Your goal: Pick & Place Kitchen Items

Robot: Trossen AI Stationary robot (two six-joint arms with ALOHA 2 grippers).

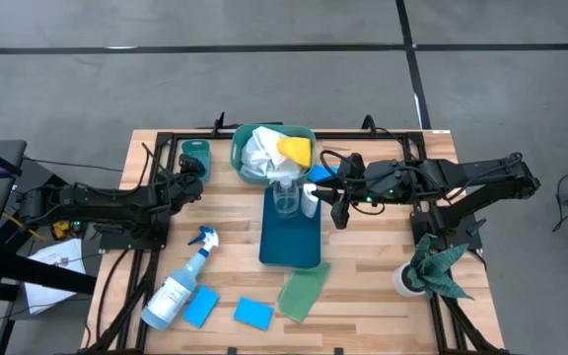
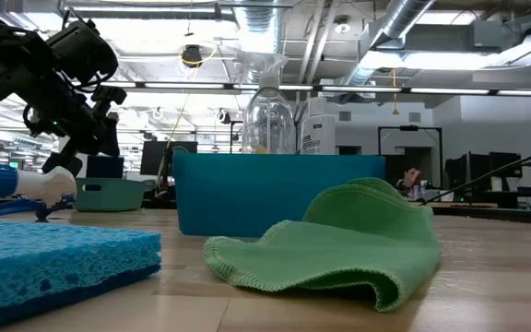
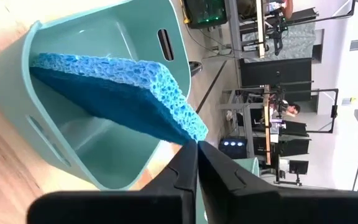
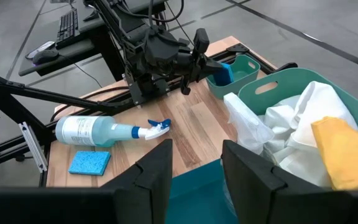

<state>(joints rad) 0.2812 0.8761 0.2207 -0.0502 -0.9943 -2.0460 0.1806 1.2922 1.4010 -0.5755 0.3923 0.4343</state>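
Note:
A blue sponge [image 3: 114,93] lies slanted in the small teal bin [image 3: 123,31] at the table's far left, one end up on the rim. My left gripper [image 3: 194,152] is shut, its tips right at the sponge's near corner; in the high view it [image 1: 191,177] stands beside that bin [image 1: 195,152]. My right gripper [image 4: 196,149] hovers open and holds nothing, above the blue tray [image 1: 291,237] and next to the large teal bin [image 1: 245,138]. That bin holds white [image 1: 261,156] and yellow [image 1: 295,149] cloths. My left gripper's shut fingertips stand against the sponge's near corner [image 3: 191,134], coming at it about level from outside the small bin. I cannot tell whether they touch it. The sponge rests in the bin on its own.
On the tray stand a clear bottle [image 1: 286,197] and a white bottle [image 1: 310,202]. A spray bottle [image 1: 178,288] lies near the front left. Two blue sponges [image 1: 201,307] [image 1: 252,314] and a light-green cloth [image 1: 302,292] are at the front. A dark green rag [image 1: 436,266] is at the right.

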